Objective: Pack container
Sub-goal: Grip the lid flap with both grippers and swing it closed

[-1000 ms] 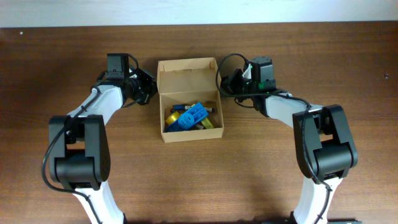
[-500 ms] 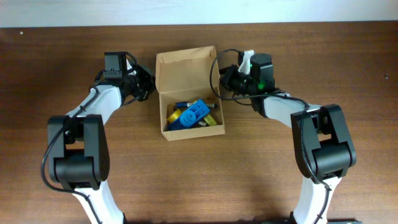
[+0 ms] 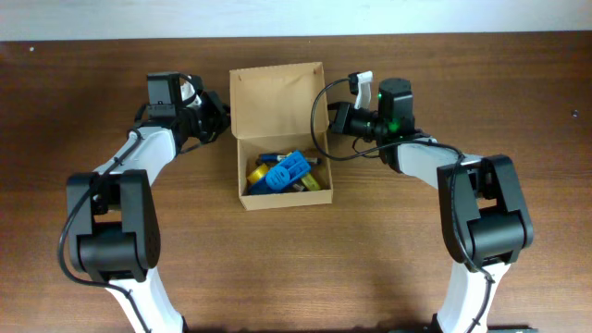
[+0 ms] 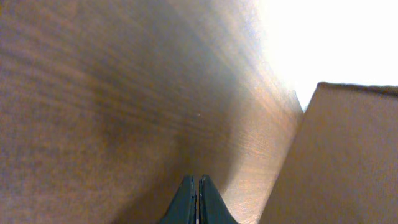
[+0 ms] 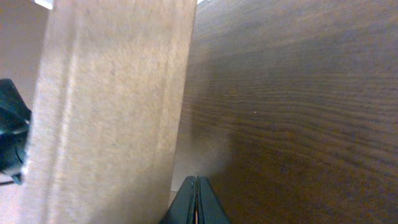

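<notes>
The container (image 3: 283,198) is a tan cardboard box in the middle of the table. Its flap lid (image 3: 277,100) stands open at the far side. Inside lie a blue plastic piece (image 3: 289,170), yellow items (image 3: 258,173) and other small things. My left gripper (image 3: 222,118) is shut and empty just left of the lid; in the left wrist view (image 4: 197,200) the box wall (image 4: 336,162) is to its right. My right gripper (image 3: 330,122) is shut and empty just right of the lid; in the right wrist view (image 5: 196,202) the cardboard (image 5: 112,112) is to its left.
The brown wooden table (image 3: 416,268) runs all round the box. Its far edge meets a pale wall (image 3: 296,17) at the top of the overhead view. Both arm bases stand at the near edge.
Both grippers have moved toward the far side, alongside the lid. The lid has swung up toward closing, and the box has shifted slightly.
</notes>
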